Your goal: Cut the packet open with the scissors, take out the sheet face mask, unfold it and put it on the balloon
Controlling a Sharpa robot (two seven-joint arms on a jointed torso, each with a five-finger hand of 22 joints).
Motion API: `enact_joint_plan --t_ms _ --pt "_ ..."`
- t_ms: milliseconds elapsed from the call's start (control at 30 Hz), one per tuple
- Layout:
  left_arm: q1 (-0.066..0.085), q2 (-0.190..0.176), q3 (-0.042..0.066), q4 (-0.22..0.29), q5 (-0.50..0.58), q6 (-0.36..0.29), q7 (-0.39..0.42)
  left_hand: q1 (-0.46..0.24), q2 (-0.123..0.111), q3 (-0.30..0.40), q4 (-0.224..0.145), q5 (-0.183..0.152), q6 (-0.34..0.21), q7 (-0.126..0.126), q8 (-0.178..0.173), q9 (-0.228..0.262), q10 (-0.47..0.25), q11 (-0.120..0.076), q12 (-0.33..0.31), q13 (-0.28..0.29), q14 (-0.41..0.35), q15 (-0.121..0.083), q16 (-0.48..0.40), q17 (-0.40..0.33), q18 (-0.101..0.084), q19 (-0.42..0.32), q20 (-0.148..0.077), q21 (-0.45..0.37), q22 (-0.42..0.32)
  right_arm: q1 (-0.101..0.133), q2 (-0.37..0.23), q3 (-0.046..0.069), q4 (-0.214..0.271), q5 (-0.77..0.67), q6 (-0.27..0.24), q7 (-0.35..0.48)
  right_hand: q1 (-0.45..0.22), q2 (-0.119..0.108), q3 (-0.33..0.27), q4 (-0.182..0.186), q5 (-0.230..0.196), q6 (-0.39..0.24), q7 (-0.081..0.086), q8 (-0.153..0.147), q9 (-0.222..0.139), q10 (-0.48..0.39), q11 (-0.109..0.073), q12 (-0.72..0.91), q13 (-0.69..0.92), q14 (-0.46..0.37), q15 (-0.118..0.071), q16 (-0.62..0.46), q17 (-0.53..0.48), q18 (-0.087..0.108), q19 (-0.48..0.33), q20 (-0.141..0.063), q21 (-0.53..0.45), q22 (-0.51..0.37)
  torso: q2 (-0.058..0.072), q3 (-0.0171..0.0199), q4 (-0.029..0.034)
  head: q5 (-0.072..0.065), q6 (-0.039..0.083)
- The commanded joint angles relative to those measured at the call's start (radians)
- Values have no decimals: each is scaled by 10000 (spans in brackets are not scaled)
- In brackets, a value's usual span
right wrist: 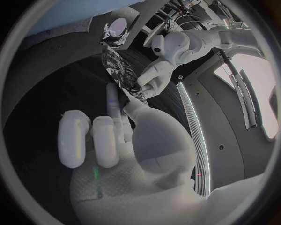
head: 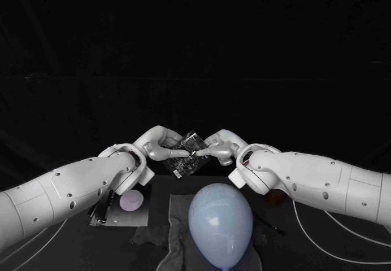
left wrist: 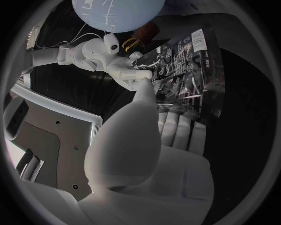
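Above the table, both hands hold a dark printed packet (head: 182, 160) between them. My left hand (head: 161, 144) grips its left side and my right hand (head: 221, 148) pinches its upper right edge, fingertips almost meeting. In the left wrist view the packet (left wrist: 188, 77) hangs flat beside my thumb, with the right hand (left wrist: 120, 65) pinching its edge. In the right wrist view the packet (right wrist: 119, 71) stands edge-on, with the left hand (right wrist: 154, 78) on its far side. A pale blue balloon (head: 220, 221) lies near me, below the hands. Yellow looped handles (left wrist: 132, 43), perhaps the scissors, lie near the balloon (left wrist: 117, 13).
The balloon rests on a grey cloth (head: 174, 206). A small pale round object (head: 131, 199) sits on a dark flat tray (head: 108, 213) under my left forearm. White cables (head: 317, 226) trail from my right arm over the table.
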Motion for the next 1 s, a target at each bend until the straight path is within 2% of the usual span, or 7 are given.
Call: enact_joint_plan --t_ms 33,267,300,633,900,967,1000 --pt "-21 70 -3 -20 -395 388 -171 108 216 -84 9 -48 259 -100 119 18 314 -98 65 23 208 -99 -9 73 245 261 -2 82 16 21 -20 34 77 -217 140 -31 -84 29 172 -1 59 -58 -6 41 473 240 -189 -18 8 381 -46 31 -12 -126 35 -67 -50 1072 5 -2 -3 -2 -30" --pt "-36 140 -10 -95 -390 271 -258 411 491 -231 33 -48 431 -148 147 -40 543 -173 -25 -35 488 -189 -58 192 437 644 -7 206 44 27 -105 65 341 -304 289 -48 -84 29 172 -1 59 -58 -6 41 473 240 -189 -18 8 381 -46 31 -12 -126 35 -67 -50 1072 4 4 4 12 -110" --pt "-37 144 -10 -100 -395 251 -277 511 577 -230 23 -48 492 -175 167 -45 609 -196 -29 -43 559 -216 -48 222 460 724 -15 240 56 27 -119 71 372 -324 296 -51 -452 -444 1269 230 52 -102 -16 175 678 292 -193 -12 67 380 -54 38 -16 -126 46 -73 -69 1105 0 1 4 12 -109" --pt "-41 53 -13 -111 -358 119 -335 1989 1766 563 -50 -42 1697 -585 772 30 1766 -720 218 -8 1547 -737 273 631 468 1784 -623 1258 590 37 -298 100 505 -512 327 -111 -452 -444 1269 230 52 -102 -16 175 678 292 -193 -12 67 380 -54 38 -16 -126 46 -73 -69 1105 -14 -5 14 -13 -74" --pt "-48 -57 -17 -65 -131 279 -279 1866 1960 938 -14 -49 1507 -609 839 97 1882 -716 73 -104 1735 -745 78 653 384 1595 -767 1747 945 40 -312 101 495 -501 209 27 -513 -696 1588 377 52 -220 19 187 755 172 -159 -60 63 325 -34 -41 -257 -66 -119 -67 -300 942 -21 -6 7 7 -22" --pt "-53 -76 -19 -45 -74 333 -262 1823 2001 1018 -3 -45 1436 -604 845 114 1868 -699 9 -141 1731 -723 5 649 366 1522 -772 1821 1006 40 -291 100 473 -438 206 138 -643 -1117 1485 389 38 -518 164 38 729 -452 0 -115 -67 249 80 -150 -544 1 -342 -9 -597 719 -17 -4 6 9 -18" --pt "-59 -83 -20 -35 -39 359 -254 1805 2012 1046 -1 -45 1414 -603 848 120 1863 -693 -15 -154 1728 -716 -22 648 359 1495 -772 1846 1026 40 -279 99 458 -405 225 192 -1141 -1718 1129 590 -26 -1052 442 -321 578 -1221 223 -84 -239 75 298 -395 -1172 124 -788 113 -1188 270 -13 -4 6 7 -10"
